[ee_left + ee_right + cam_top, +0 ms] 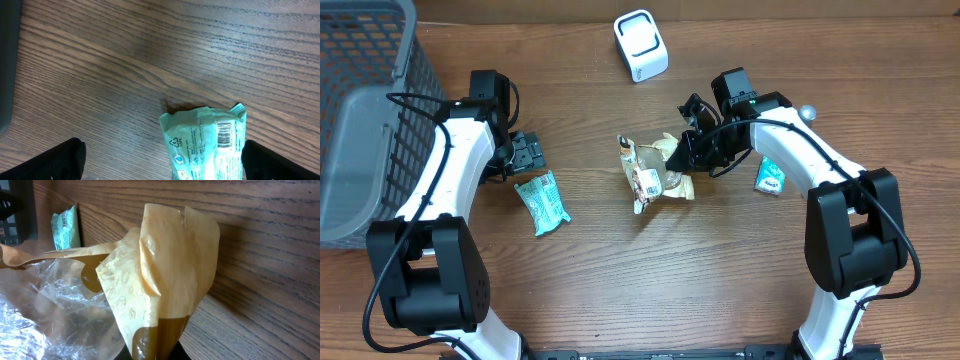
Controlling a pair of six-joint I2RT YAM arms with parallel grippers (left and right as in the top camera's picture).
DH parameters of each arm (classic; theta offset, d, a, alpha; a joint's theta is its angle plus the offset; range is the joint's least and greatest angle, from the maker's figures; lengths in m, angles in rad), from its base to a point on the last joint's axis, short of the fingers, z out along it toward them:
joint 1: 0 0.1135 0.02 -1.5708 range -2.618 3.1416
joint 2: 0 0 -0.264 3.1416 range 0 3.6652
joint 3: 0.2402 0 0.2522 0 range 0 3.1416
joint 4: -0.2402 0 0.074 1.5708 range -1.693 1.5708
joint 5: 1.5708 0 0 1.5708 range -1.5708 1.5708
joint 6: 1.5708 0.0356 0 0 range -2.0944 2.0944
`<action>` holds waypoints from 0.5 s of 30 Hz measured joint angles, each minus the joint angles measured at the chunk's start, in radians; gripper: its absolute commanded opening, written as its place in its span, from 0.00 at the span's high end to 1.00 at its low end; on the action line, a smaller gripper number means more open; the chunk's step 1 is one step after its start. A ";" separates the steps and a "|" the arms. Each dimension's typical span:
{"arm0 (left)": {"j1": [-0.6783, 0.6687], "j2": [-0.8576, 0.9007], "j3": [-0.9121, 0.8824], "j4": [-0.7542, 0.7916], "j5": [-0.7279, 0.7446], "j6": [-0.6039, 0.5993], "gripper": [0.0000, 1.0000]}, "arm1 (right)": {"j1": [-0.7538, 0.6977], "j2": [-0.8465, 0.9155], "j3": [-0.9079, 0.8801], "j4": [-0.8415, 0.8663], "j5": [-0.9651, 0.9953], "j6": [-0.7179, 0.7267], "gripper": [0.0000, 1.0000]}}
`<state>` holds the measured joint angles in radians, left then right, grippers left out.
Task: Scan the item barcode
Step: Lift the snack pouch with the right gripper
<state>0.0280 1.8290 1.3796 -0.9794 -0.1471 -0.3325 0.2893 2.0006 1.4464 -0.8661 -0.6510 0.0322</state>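
The right gripper (692,150), jaws clamped tight on the tan edge of a crumpled tan-and-clear wrapper (650,172), holds it on the robot's side of the white scanner (640,45), well apart from it. The wrapper spreads out from the claw, away from the right arm. Its printed strip lies lengthwise, one end toward the scanner and the other toward the robot. The left gripper (525,155), jaws spread wide and empty, hangs farther from the scanner, just beside a green packet (542,202).

Shop-checkout tabletop: scanner (640,45), wire basket (360,120)
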 measured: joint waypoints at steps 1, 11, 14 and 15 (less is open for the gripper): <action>0.000 0.000 0.000 0.000 0.000 0.000 0.00 | 0.000 0.000 0.000 0.000 0.000 0.000 0.96; 0.000 0.000 0.000 0.000 0.000 0.000 0.00 | 0.000 -0.001 0.000 0.000 0.000 0.000 0.96; 0.000 0.000 0.000 0.000 0.000 0.000 0.01 | 0.000 -0.001 0.000 0.002 0.000 0.000 0.96; 0.000 0.000 0.000 0.000 0.000 0.000 0.01 | 0.000 -0.001 0.000 0.002 0.000 0.000 0.96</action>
<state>0.0280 1.8290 1.3796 -0.9798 -0.1471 -0.3328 0.2893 1.9999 1.4464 -0.8639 -0.6510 0.0326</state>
